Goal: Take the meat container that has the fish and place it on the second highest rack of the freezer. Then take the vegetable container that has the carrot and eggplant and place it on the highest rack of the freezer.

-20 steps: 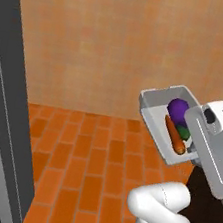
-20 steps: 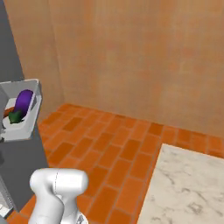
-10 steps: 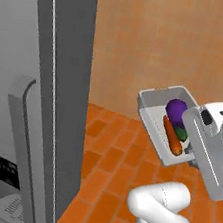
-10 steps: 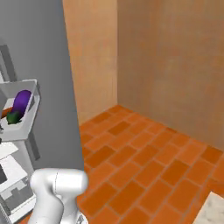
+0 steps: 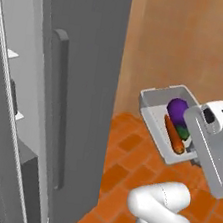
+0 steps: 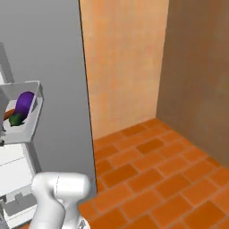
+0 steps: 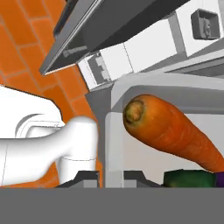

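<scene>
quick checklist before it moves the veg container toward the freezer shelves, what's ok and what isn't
1. End effector shut on the container's wall: ok, the fingertips pinch the wall at the bottom of the hand view.
2. Vegetable container held off the floor: ok, it hangs in the air beside the arm.
3. Carrot and eggplant inside the container: ok, both lie within its walls.
4. Freezer open: ok, its white shelves show past the door.
5. Highest rack free for the container: cannot tell, the top of the shelf stack is hidden.
6. Fish container already on the second highest rack: cannot tell.
</scene>
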Available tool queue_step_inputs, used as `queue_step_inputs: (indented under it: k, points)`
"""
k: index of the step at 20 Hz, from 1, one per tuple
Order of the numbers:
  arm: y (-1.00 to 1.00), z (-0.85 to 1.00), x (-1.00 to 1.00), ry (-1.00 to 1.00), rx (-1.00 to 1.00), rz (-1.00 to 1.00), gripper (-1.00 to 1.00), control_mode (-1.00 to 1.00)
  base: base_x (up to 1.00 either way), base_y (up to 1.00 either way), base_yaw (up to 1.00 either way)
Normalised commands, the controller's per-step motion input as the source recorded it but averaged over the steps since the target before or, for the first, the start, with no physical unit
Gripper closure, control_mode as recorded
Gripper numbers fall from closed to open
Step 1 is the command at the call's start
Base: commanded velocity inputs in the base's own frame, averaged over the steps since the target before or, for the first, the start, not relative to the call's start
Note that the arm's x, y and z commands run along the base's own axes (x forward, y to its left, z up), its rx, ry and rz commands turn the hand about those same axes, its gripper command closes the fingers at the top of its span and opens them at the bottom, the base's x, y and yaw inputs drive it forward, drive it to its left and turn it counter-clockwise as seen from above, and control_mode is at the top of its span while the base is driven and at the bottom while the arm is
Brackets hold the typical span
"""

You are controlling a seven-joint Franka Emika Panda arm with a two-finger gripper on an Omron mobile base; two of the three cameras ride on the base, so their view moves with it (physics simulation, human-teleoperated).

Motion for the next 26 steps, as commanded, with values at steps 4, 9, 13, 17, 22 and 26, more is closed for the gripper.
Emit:
queue_step_inputs:
  k: [4,9,13,17,22,26]
  points:
    - [0.0,0.0,0.0,0.0,0.0,0.0,1.0,1.0,0.0,-0.32,0.75]
    - [0.0,0.0,0.0,0.0,0.0,0.0,1.0,1.0,0.0,-0.38,0.71]
    - [0.0,0.0,0.0,0.0,0.0,0.0,1.0,1.0,0.0,-0.31,0.5]
    - [0.0,0.0,0.0,0.0,0.0,0.0,1.0,1.0,0.26,-0.42,0.48]
    - [0.0,0.0,0.0,0.0,0.0,0.0,1.0,1.0,0.65,-0.38,0.34]
    - [0.0,0.0,0.0,0.0,0.0,0.0,1.0,1.0,0.76,-0.03,0.18]
